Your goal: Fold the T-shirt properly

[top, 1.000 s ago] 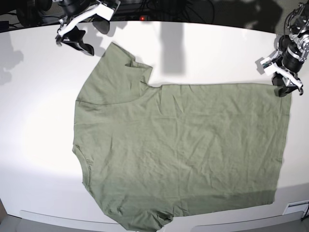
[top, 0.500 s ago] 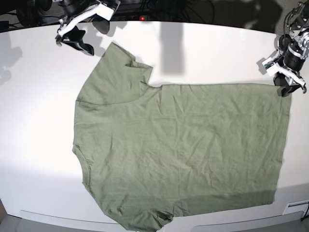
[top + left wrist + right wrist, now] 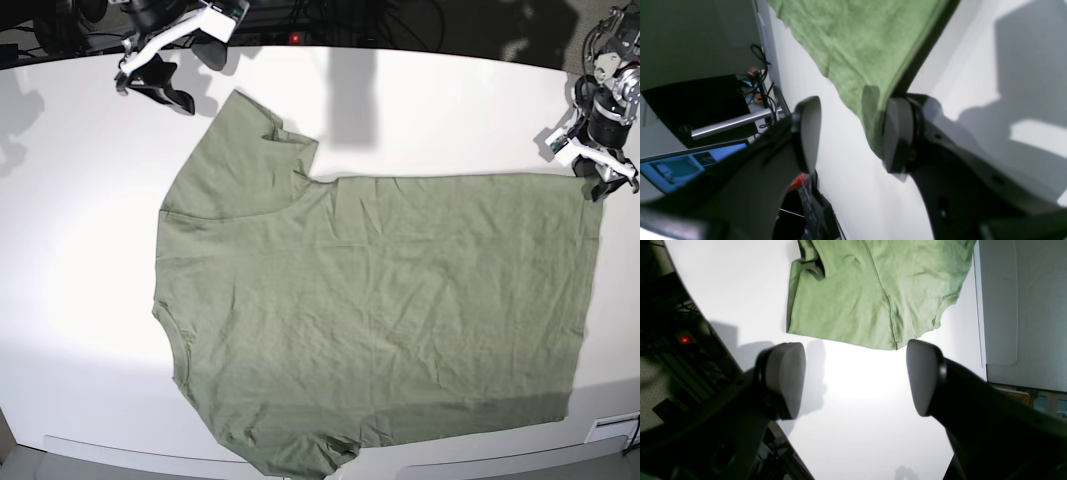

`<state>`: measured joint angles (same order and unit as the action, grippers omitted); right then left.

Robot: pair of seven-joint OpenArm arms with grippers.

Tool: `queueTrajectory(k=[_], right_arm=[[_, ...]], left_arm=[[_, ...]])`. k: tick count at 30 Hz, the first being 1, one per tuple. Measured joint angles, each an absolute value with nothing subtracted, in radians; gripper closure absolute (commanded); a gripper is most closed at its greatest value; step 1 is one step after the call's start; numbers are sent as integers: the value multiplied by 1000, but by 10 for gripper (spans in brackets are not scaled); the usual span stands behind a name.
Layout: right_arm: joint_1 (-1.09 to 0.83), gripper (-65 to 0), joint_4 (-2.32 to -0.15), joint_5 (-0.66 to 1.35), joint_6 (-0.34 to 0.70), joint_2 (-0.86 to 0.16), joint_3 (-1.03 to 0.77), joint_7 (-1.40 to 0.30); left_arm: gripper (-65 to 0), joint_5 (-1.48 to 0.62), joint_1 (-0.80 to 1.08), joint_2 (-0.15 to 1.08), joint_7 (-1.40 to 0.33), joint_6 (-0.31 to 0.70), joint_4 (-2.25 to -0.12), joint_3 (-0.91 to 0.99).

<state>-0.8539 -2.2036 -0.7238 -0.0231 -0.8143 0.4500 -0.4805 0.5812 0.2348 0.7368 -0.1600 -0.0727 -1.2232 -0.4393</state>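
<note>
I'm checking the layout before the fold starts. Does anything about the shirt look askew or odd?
Mostly fine: the wrinkled sage-green cotton T-shirt lies spread flat on the white table. Two oddities: its far sleeve has a corner doubled over, and the near sleeve is bunched at the table's front edge.

Brightly lit white table (image 3: 450, 110)

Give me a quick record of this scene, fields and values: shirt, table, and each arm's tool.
shirt: green T-shirt spread flat, wrinkled
surface: white table
left tool: open, at the shirt's hem corner, one pad against the cloth edge
right tool: open, empty, above the table beside the sleeve
fold: not yet begun
</note>
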Motion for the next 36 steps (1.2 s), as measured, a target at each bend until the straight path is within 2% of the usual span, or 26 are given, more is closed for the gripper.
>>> queueTrajectory(k=[5,11,17,28,31,36], right_arm=[[-854,-467,-2204,-724,-23,-814,450,-481],[-854,-466,-2204,-724,-23,-814,450,-480],[-854,-467,-2204,-724,-23,-814,450,-480],[-854,-466,-2204,-724,-23,-814,450,-525],[-857,-466,-2203,-723,-23,-815,450,-528],[-854,-466,-2205,-723,-22,-809,453,-524]], left_arm=[[-285,582,229,737,-161,-41,-1223,-439],[-121,638,229,731,-173,-42,-1223,-439],[-5,626,229,749,-159,-42,-1223,-440],[0,603,227,776,-146,-27,-1223,-447],[0,680,232,819,-293,45,-1220,-451],[0,605,258,875,-322,106,-1261,-455]])
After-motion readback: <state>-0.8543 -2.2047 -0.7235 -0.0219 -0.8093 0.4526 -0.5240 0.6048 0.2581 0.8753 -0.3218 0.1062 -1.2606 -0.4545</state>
